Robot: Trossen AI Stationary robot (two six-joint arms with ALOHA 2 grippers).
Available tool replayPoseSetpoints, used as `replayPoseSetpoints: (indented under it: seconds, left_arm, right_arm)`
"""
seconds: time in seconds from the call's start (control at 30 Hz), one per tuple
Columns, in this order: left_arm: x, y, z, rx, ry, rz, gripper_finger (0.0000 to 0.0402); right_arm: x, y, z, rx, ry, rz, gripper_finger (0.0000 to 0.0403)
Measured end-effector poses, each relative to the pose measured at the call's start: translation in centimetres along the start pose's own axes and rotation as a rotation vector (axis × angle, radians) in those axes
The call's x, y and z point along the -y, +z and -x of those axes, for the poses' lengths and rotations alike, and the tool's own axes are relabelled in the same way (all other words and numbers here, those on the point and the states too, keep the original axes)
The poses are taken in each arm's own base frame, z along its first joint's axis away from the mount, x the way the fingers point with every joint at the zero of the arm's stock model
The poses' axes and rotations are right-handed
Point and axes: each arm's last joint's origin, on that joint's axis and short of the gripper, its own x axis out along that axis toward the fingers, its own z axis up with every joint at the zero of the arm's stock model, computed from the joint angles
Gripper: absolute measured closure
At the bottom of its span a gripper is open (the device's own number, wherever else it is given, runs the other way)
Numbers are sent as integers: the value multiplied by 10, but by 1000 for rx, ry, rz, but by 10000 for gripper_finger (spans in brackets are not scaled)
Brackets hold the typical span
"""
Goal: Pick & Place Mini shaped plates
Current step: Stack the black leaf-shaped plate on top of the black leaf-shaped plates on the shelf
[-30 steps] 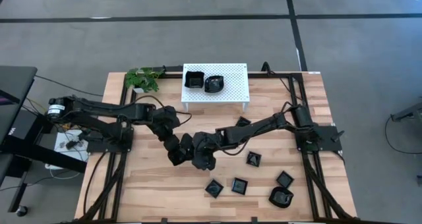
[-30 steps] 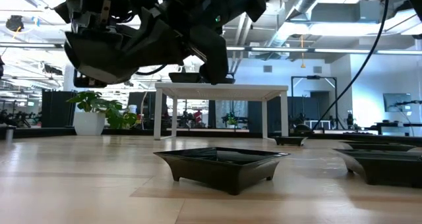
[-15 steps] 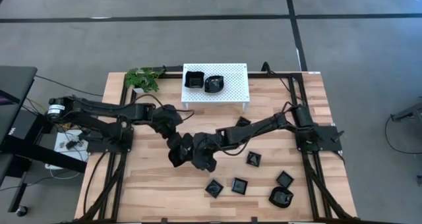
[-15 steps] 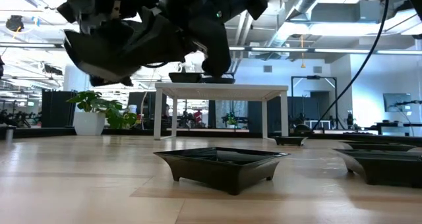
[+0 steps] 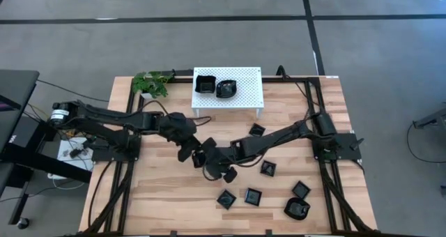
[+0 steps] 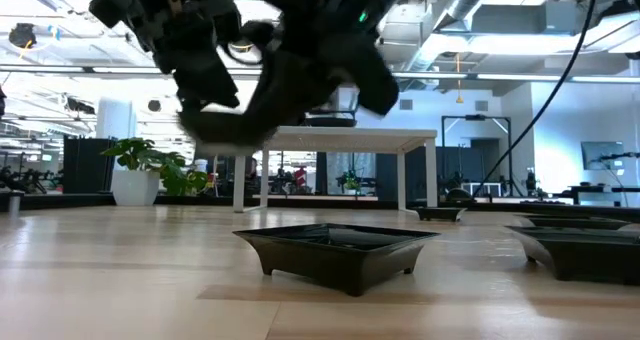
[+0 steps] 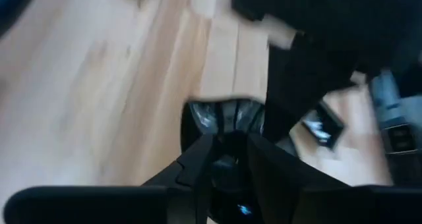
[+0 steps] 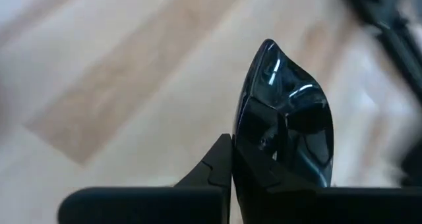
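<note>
The right gripper (image 8: 232,159) hangs above the wooden table (image 5: 153,195), in front of the white perforated rack (image 5: 244,94), pinching a leaf-shaped plate (image 8: 285,128) by its rim; the glossy dish stands tilted beyond the closed fingers. Just beside it, on the side nearer the potted plant (image 5: 151,83), is the left gripper (image 7: 231,159), its jaws slightly parted, with the same black dish (image 7: 224,115) just past the fingertips; whether they touch it I cannot tell. Farther from the rack, 5 mini plates (image 5: 252,196) lie scattered on the table. On the rack sit 2 more plates (image 5: 205,83), side by side.
</note>
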Motion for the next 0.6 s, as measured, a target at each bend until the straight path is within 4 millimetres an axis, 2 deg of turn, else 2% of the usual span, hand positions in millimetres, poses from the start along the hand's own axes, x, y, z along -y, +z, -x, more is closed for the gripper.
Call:
replayPoseSetpoints:
  seconds: [0.1,0.2,0.4,0.5,0.6]
  left_arm:
    - [11,0,-1,54,70,-118,311]
    - [22,-1,3,105,152,-190,315]
    - [47,-2,33,258,249,-253,321]
    - [58,-1,56,370,284,-252,320]
    - [64,-3,74,437,279,-256,321]
  right_arm:
    - [-2,6,28,-93,-107,2,400]
    - [1,8,65,-181,-212,-17,401]
    - [20,-13,131,-240,-274,-226,401]
    - [29,-35,143,-275,-293,-302,402]
    - [41,-57,148,-311,-313,-269,402]
